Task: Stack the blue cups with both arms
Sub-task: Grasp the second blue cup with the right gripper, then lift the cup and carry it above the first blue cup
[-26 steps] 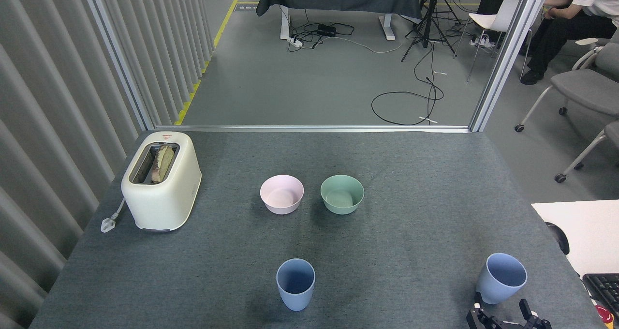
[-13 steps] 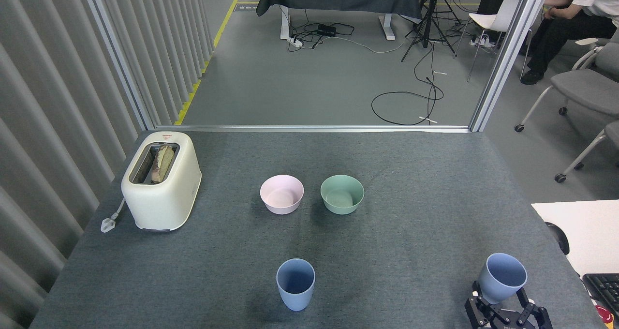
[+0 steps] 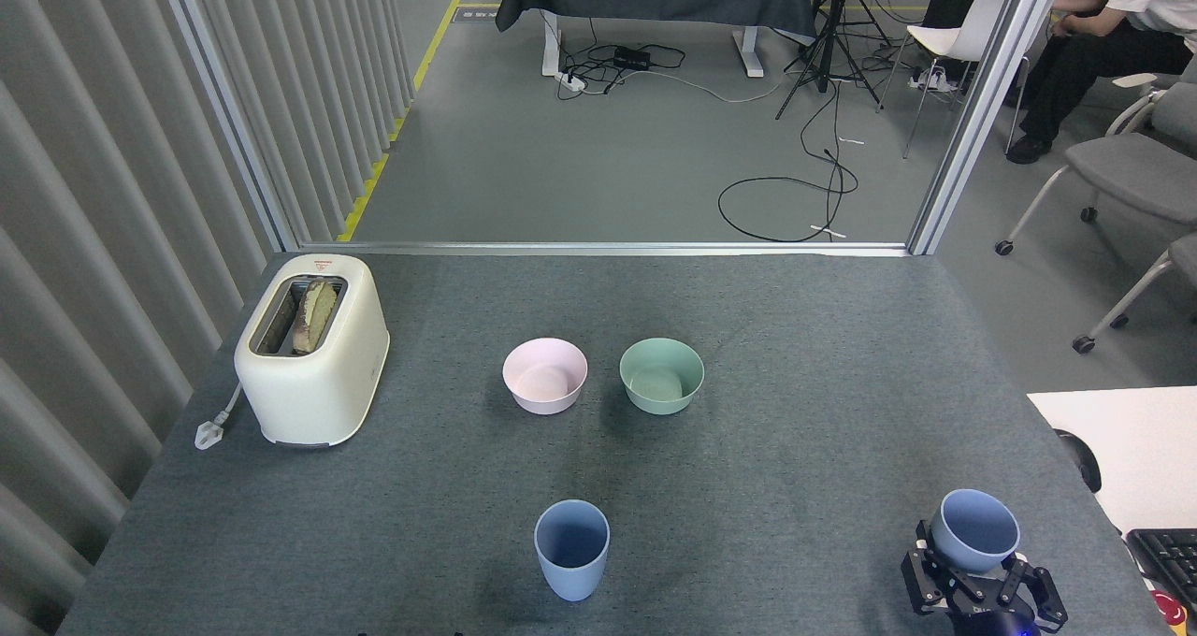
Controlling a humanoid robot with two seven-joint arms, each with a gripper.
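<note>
Pale blue plastic, the near-right cup [image 3: 973, 529] sits between the spread black fingers [image 3: 921, 580] of the right gripper [image 3: 973, 587], which reach around its lower half; whether they grip it I cannot tell. Its twin cup [image 3: 571, 548] stands upright near centre on the grey felt table [image 3: 795, 449]. Far left, the cream toaster [image 3: 311, 348] bears small red lettering, too small to read.

You have bare counter [image 3: 795, 486] between the two blue cups [image 3: 571, 549] [image 3: 973, 530] at lower frame; the pink bowl [image 3: 545, 375] and green bowl [image 3: 661, 375] block mid-frame, the toaster [image 3: 311, 348] the left.
</note>
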